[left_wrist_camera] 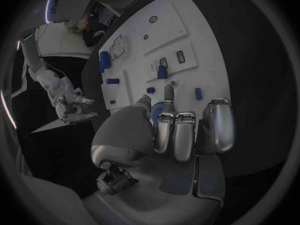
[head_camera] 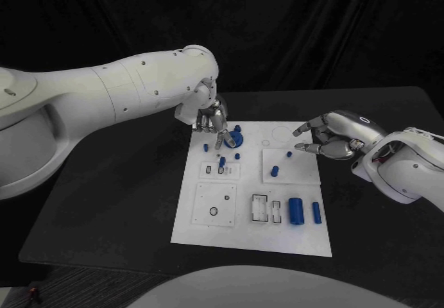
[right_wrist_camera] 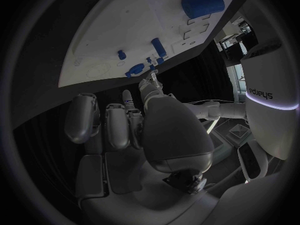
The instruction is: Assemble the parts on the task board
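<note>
Left hand [head_camera: 211,119] is where my attention sits: it hangs over the far left corner of the task board [head_camera: 217,237], fingers pointing down toward a round blue part [head_camera: 237,138] just beside the fingertips. In the left wrist view the tips are close to that piece, but I cannot tell whether they pinch it or merely touch it. The piece lies directly under and slightly toward the board's middle from this hand, so I judge the left arm the nearer one for it. My right hand [head_camera: 335,136] hovers off the board's far right edge, fingers curled loosely apart and holding nothing. Small blue pegs [head_camera: 274,171] stand scattered between the two hands, near enough to be knocked if I sweep sideways. Well apart, near the board's closer edge, a large blue cylinder [head_camera: 296,211] lies with its long axis running away from me, a thinner blue bar [head_camera: 316,212] alongside it.
</note>
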Controlling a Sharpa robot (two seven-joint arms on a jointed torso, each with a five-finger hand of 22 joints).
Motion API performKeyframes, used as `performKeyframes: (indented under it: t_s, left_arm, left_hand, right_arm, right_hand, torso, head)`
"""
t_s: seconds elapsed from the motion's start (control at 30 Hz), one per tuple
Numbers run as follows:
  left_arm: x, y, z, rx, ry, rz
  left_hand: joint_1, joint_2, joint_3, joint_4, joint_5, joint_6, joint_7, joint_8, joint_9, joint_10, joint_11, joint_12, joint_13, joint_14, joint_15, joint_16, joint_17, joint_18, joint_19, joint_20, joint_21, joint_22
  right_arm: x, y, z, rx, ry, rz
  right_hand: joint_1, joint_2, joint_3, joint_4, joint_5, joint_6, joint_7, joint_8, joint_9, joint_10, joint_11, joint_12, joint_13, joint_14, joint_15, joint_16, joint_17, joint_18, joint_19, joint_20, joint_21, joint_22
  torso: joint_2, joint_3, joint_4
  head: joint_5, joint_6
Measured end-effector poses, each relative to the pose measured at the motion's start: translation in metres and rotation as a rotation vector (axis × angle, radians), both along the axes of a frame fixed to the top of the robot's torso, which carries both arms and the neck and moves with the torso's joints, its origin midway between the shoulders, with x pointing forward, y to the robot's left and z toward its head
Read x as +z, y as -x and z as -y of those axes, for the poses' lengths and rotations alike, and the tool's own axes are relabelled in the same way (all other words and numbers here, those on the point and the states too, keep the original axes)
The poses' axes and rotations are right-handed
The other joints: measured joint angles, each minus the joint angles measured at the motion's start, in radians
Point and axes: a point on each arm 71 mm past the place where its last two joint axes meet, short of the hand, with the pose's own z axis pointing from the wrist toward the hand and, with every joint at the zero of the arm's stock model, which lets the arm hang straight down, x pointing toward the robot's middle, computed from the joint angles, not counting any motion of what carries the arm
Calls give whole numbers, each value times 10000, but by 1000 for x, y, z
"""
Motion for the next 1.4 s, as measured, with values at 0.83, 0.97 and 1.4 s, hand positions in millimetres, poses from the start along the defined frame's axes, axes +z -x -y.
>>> performKeyframes:
  t_s: [0.83,0.97,1.4]
  left_arm:
    - [-14,6,1,-269,-442,-433]
    - [-17,7,1,-290,-461,-504]
    - [-25,10,3,-344,-438,-656]
  left_hand:
    - [58,58,178,-367,207,263,-85,1,215,0,0,-1,0,0,0,0,0,1,0,-1,-36,-2]
    - [58,58,178,-367,207,263,-85,1,217,0,0,-1,0,0,-1,0,0,-1,-1,-1,-36,-2]
    - [58,58,206,-394,245,262,-85,1,260,0,0,-1,0,0,-1,0,0,1,-1,-2,-35,-3]
  right_arm:
    - [0,1,0,8,-7,-7]
    - [0,1,1,-12,-2,-7]
    - [0,0,1,-25,1,-2]
  right_hand:
    - [-40,39,0,0,119,0,0,-39,-17,0,0,2,-5,0,0,0,-13,0,0,0,0,-2]
    - [-40,39,0,0,119,0,0,-39,-17,0,0,2,-5,0,0,0,-13,0,0,0,0,-3]
    - [-39,38,0,0,118,0,0,-39,-16,0,0,2,-2,0,0,0,-12,0,0,0,0,-4]
  torso:
    - [-31,14,43]
    - [-35,14,44]
    - [-37,18,26]
  head:
    - [21,0]
    - [12,0]
    - [39,0]
